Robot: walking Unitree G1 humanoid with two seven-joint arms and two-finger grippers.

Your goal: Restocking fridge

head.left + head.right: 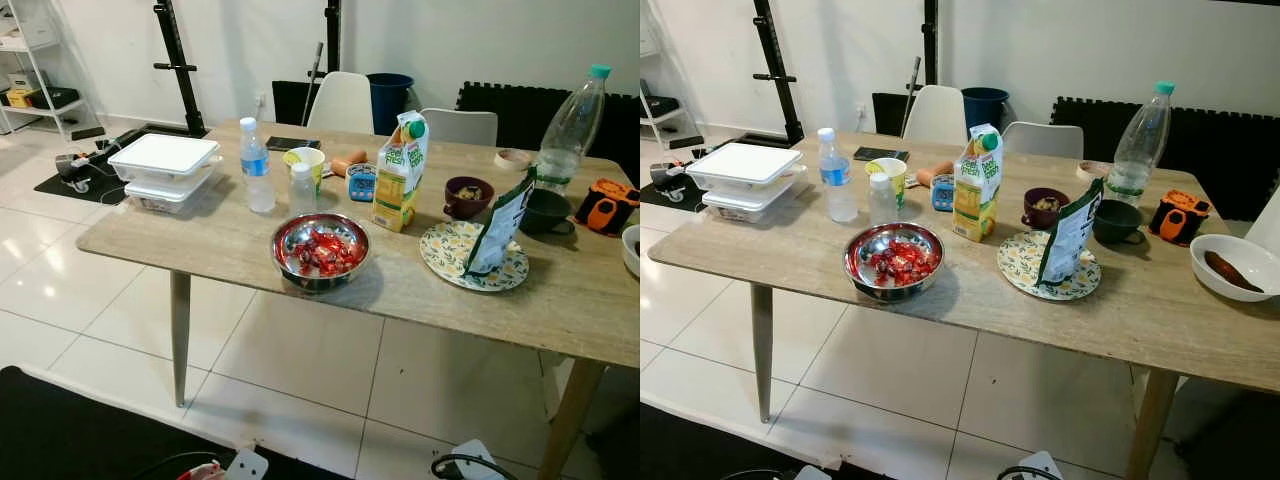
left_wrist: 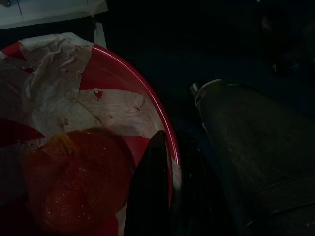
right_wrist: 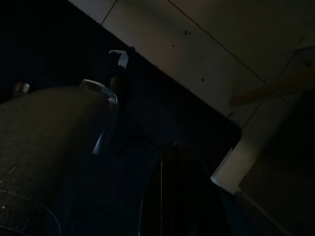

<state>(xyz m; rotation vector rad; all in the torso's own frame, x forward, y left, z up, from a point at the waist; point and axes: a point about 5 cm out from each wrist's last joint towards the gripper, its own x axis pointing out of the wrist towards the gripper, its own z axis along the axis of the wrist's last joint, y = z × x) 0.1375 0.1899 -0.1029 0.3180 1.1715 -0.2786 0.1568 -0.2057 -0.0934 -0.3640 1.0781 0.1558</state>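
On the left of the table (image 1: 200, 250) sit two stacked white boxes (image 1: 163, 170); they look light but wide, so hold them from both sides. Next is a small water bottle (image 1: 257, 166), smooth and round; grab its middle. The shiny steel bowl (image 1: 320, 251) of red candies could slip, so lift it by the rim. The juice carton (image 1: 401, 172) stands tall and may squash if squeezed. Both arms hang low in the dark, and I cannot tell if their fingers are wide or closed.
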